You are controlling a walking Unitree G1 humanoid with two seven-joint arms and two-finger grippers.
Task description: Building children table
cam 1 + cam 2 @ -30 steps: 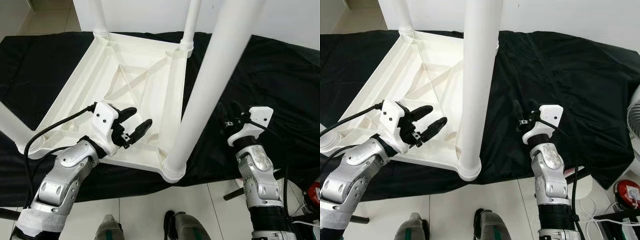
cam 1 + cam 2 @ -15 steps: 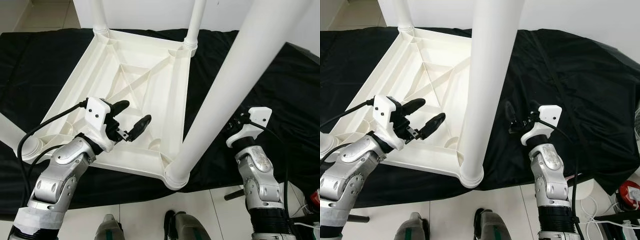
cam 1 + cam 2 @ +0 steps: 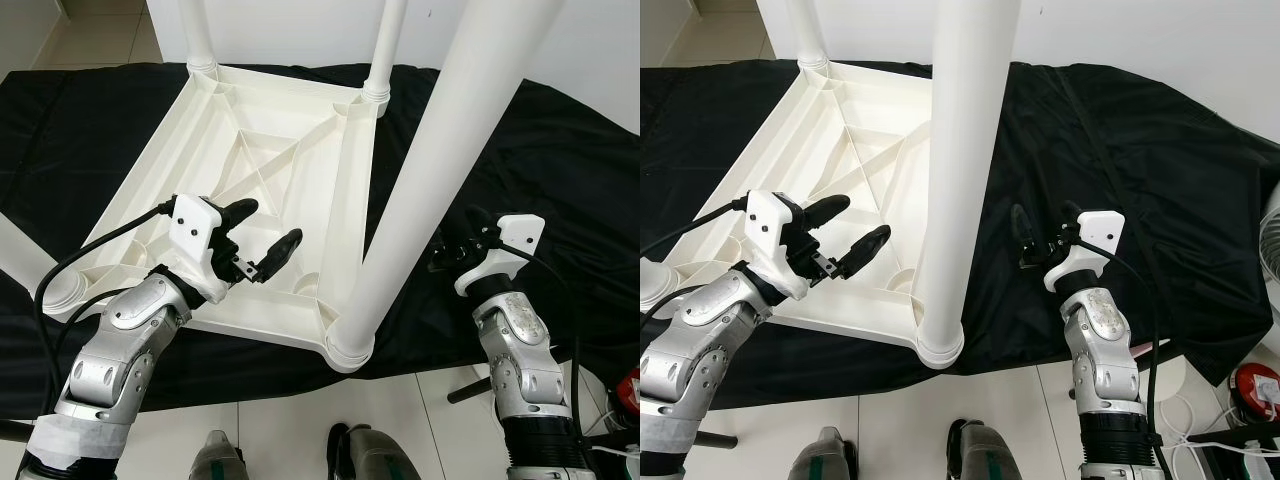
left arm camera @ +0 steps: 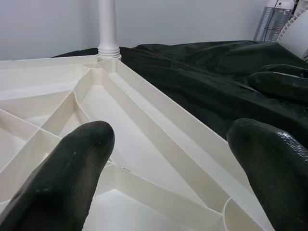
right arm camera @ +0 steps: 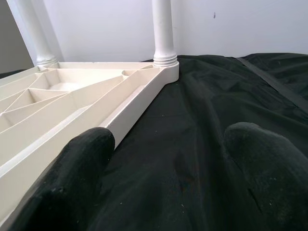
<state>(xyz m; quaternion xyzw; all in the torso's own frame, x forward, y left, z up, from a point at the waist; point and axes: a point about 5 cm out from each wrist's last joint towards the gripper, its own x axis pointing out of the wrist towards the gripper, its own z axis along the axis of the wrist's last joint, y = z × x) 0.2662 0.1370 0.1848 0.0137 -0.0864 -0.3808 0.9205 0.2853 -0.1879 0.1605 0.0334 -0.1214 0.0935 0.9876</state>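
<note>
A white plastic children's table (image 3: 270, 160) lies upside down on a black cloth, with its round legs pointing up. The near right leg (image 3: 430, 170) rises thick and close between my two arms. My left gripper (image 3: 268, 224) hovers open over the ribbed underside near the table's front edge, holding nothing. In the left wrist view its fingers (image 4: 62, 178) frame the ribs and a far leg (image 4: 108, 29). My right gripper (image 3: 1042, 225) stands open just above the cloth, to the right of the near right leg. The right wrist view looks along the table's side rim (image 5: 120, 110).
The black cloth (image 3: 560, 140) covers a low platform that ends at white floor tiles (image 3: 280, 420) by my feet. A white wall stands behind. A fan (image 3: 1270, 230) and a red object (image 3: 1255, 385) with cables sit at the far right.
The table has shifted a little, so the near leg leans differently. My left gripper has drawn slightly left and back over the underside. Both grippers stay open.
</note>
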